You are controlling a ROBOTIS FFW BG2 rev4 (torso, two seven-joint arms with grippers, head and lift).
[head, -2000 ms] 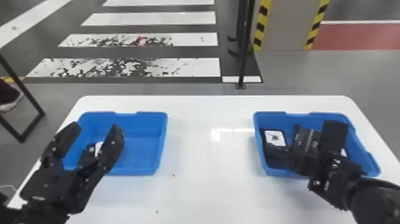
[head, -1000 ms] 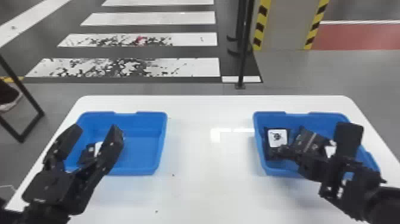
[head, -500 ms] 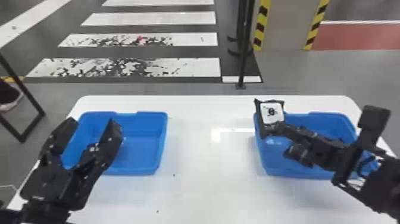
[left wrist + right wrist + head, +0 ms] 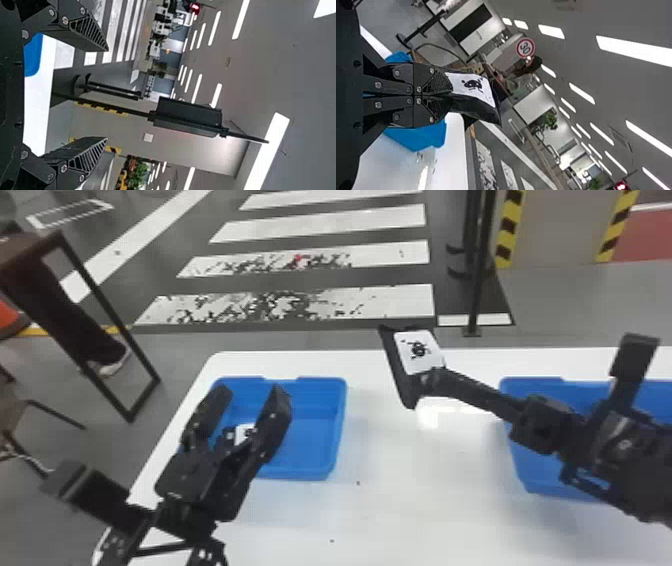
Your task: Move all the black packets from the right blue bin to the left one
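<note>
One black packet [image 4: 419,352] clamped in my right gripper [image 4: 431,380]; my left gripper [image 4: 251,395] spread apart; white table [image 4: 400,495] below both.

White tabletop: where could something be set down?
The white tabletop is bare between the left blue plastic bin and the right one, though a black, white-labelled packet hangs above its far part. The left bin's right half looks free; its left is crowded: another packet, the left black pincer.
</note>
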